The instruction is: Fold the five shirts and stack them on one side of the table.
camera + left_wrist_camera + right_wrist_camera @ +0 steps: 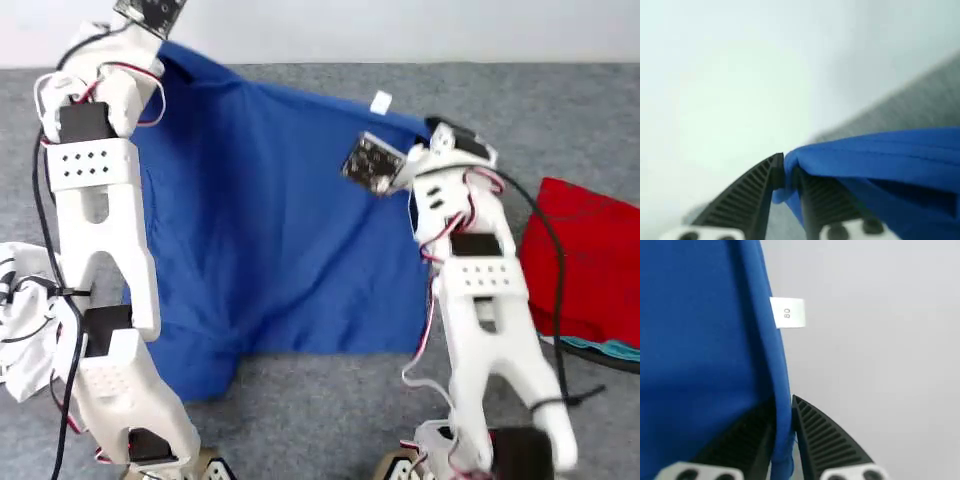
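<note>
Across the middle of the grey desk (330, 410) a blue shirt (270, 220) hangs from both claws, stretched between them with a few long creases, its near edge bunched at the corner beside the left arm's base. At the far left corner of the cloth, the left claw (785, 167) is clamped on a fold of the blue fabric, the ribbed black jaws pressed together with the hem pinched between them and the cloth lifted clear of the desk there. Along the far right edge, the right claw (785, 405) grips the shirt's border in the same way, its two jaws closed on the thin blue edge that runs down between them. A small white tag (787, 313) sticks out from that edge just beyond the right claw, and in the high view it shows at the shirt's far side near the right arm's wrist. A red shirt (585, 260) sits at the right side of the desk, apart from the blue one, with a strip of teal cloth (610, 348) showing beneath its near edge. A crumpled white shirt (25, 330) lies at the left edge of the desk, beside the left arm.
</note>
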Controlling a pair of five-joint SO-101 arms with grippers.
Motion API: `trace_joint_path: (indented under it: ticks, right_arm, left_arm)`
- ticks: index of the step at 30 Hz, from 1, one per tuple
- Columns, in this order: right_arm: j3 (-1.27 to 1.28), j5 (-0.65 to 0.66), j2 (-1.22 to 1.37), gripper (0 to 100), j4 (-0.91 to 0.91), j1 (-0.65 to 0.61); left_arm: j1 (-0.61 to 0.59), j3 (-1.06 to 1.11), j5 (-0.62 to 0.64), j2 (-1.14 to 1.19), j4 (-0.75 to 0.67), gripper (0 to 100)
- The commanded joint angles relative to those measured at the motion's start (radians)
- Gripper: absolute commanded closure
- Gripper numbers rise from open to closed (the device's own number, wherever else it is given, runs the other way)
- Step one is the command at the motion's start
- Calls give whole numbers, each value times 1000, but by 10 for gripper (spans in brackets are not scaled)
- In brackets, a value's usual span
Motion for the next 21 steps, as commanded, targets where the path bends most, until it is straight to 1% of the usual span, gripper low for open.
trace_joint_path:
  ticks: [1, 7, 11, 13, 16, 21]
  right_arm:
    - [-206, 6, 119, 988, -28, 7]
    - [-428, 6, 312, 988, -21, -12]
    - [-466, 6, 357, 988, -19, -35]
    - [-465, 6, 357, 988, 12, -47]
    - [-465, 6, 357, 988, 110, -64]
    - [-466, 6, 357, 988, 268, -64]
  left_arm:
    - [-5, -5, 8, -14, -87, 995]
    - [-6, 2, 6, -8, -86, 995]
    - [-6, 1, 6, -15, -15, 995]
    - [-6, -4, 5, -17, 44, 995]
    - [-14, -5, 5, -17, 163, 995]
    - [-38, -42, 5, -17, 442, 995]
